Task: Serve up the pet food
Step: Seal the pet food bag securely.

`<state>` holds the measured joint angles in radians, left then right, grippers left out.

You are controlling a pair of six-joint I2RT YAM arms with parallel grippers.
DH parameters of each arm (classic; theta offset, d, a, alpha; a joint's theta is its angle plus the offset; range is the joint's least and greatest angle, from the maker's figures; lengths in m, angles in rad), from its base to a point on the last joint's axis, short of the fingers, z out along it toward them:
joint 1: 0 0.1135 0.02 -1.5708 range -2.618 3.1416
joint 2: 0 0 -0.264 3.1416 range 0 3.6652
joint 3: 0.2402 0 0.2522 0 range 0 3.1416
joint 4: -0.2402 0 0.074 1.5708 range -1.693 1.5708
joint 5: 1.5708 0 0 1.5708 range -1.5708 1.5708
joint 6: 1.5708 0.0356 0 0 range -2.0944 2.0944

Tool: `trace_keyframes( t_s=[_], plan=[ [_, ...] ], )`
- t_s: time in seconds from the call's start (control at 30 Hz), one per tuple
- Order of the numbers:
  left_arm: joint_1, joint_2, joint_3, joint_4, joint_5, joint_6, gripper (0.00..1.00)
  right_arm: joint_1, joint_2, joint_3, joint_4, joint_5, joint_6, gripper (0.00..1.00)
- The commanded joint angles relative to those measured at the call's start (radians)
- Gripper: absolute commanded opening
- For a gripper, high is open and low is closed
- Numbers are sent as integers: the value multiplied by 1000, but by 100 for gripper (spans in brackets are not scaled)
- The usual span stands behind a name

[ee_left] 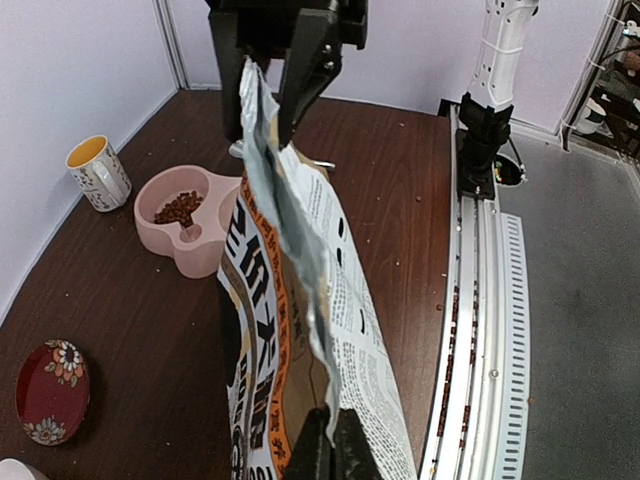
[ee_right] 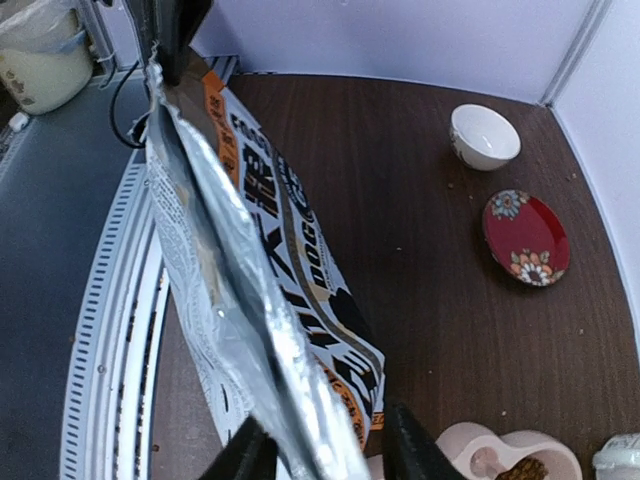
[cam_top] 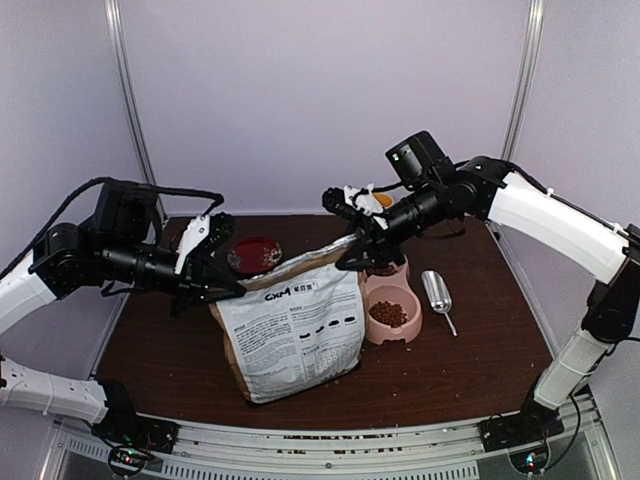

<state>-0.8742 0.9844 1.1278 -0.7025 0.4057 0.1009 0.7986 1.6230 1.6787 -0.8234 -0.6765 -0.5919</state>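
The tall paper pet food bag [cam_top: 295, 330] stands mid-table, its foil-lined top edge stretched between both grippers. My left gripper [cam_top: 226, 287] is shut on the bag's left top corner; in the left wrist view its jaws [ee_left: 335, 445] pinch the rim. My right gripper [cam_top: 352, 250] grips the right top corner, held about as high; in the right wrist view the bag's top [ee_right: 250, 300] fills the gap between its fingers [ee_right: 410, 450]. Brown kibble [cam_top: 388, 314] lies in the near cup of a pink double bowl [cam_top: 400, 335], just right of the bag.
A metal scoop [cam_top: 438, 293] lies right of the pink bowl. A red saucer [cam_top: 254, 254] sits behind the bag, and a white bowl [ee_right: 484, 135] stands near it. A yellow-lined mug [ee_left: 98, 172] stands by the back wall. Crumbs dot the table's front edge.
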Motion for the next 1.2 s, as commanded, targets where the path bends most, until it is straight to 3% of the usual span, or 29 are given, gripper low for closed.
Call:
trace_keyframes(
  t_s=[0.0, 0.07, 0.2, 0.37, 0.53, 0.7, 0.8, 0.9, 1.07, 1.17],
  plan=[
    [1, -23, -27, 38, -14, -21, 0, -26, 63, 97, -93, -123, -7, 8],
    [2, -33, -37, 38, -24, -34, 0, -34, 77, 115, -118, -181, -13, 0],
    [6, -56, -31, 2, -39, -78, 0, -74, 73, 113, -142, -292, -8, 0],
    [26, -50, -6, -68, 41, -180, 0, -115, 68, 127, -193, -400, -16, 0],
    [56, -44, -4, -114, 91, -270, 0, -117, 58, 108, -195, -415, -28, 0],
    [62, -40, 46, -165, 59, -255, 1, -116, 49, 93, -169, -414, -9, 0],
    [63, 14, 148, -229, -25, -206, 26, -113, 45, 93, -157, -410, 2, 0],
    [61, 104, 272, -276, 8, -156, 51, -108, 39, 88, -141, -399, 11, 0],
    [41, 286, 474, -354, 24, -92, 76, -102, 33, 83, -125, -374, 12, 0],
    [12, 387, 574, -395, 7, -58, 84, -102, 21, 62, -105, -371, 11, 0]
  ],
)
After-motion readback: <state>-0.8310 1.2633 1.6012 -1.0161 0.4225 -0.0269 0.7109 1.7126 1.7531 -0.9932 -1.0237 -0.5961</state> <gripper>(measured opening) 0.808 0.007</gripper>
